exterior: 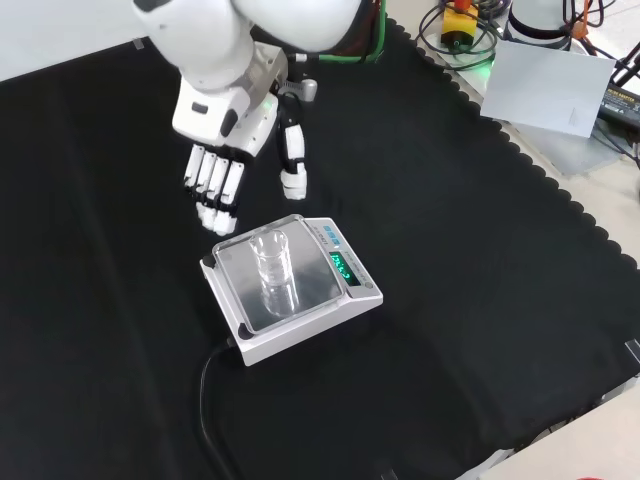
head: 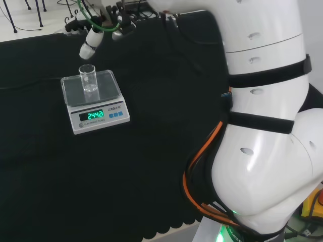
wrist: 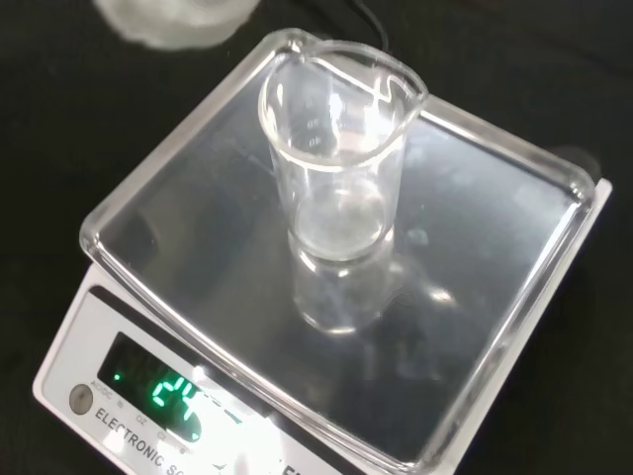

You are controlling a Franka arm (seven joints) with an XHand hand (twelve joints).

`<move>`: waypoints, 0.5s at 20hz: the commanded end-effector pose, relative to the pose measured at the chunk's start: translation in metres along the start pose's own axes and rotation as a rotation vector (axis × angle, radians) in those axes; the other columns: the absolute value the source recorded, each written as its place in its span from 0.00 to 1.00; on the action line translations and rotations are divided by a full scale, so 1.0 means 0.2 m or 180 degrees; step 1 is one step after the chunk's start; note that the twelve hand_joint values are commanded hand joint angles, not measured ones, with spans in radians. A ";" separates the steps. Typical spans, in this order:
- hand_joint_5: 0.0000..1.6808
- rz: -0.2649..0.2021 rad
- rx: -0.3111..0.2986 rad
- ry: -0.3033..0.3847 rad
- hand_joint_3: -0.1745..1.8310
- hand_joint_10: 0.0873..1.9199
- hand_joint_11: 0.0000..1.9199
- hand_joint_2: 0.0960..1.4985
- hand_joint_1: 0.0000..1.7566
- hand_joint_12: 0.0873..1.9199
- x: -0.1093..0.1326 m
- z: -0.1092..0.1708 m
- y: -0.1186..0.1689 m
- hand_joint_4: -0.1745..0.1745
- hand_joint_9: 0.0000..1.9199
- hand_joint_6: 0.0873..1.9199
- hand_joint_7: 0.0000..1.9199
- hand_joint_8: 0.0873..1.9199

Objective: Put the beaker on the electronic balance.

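The hand (exterior: 222,150) hangs released, fingers straight, just beside the electronic balance (exterior: 300,335) mid-counter, where the beaker (exterior: 272,262) stands upright on the pan; I'd worry a careless withdrawal could clip and topple it

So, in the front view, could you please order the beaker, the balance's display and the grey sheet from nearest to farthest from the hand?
From the hand:
1. Beaker, just below, on the balance pan.
2. Display, on the balance's right side.
3. Grey sheet, far at upper right.

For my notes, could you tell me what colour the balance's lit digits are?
Green digits, clearest in the head view.
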State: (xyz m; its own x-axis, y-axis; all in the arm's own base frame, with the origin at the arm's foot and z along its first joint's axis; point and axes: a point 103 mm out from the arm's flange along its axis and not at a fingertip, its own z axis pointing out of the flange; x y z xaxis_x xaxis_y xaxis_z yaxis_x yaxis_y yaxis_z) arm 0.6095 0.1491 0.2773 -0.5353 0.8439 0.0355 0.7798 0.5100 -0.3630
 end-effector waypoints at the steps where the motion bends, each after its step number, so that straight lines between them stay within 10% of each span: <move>1: 0.42 0.0278 -0.0351 -0.0069 0.00 0.39 0.38 0.68 0.55 0.65 -0.06 -0.21 -0.36 0.39 0.46 0.35 0.39 0.37; 10: 0.51 0.0765 -0.0331 -0.0162 0.00 0.39 0.45 0.71 0.56 0.63 -0.17 -0.20 -0.77 0.40 0.55 0.42 0.47 0.39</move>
State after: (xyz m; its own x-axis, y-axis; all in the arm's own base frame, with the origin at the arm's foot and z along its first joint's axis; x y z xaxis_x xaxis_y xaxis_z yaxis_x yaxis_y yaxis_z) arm 0.5469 0.0947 0.3554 -0.4514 0.8915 -0.0392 0.8622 0.4243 -0.2768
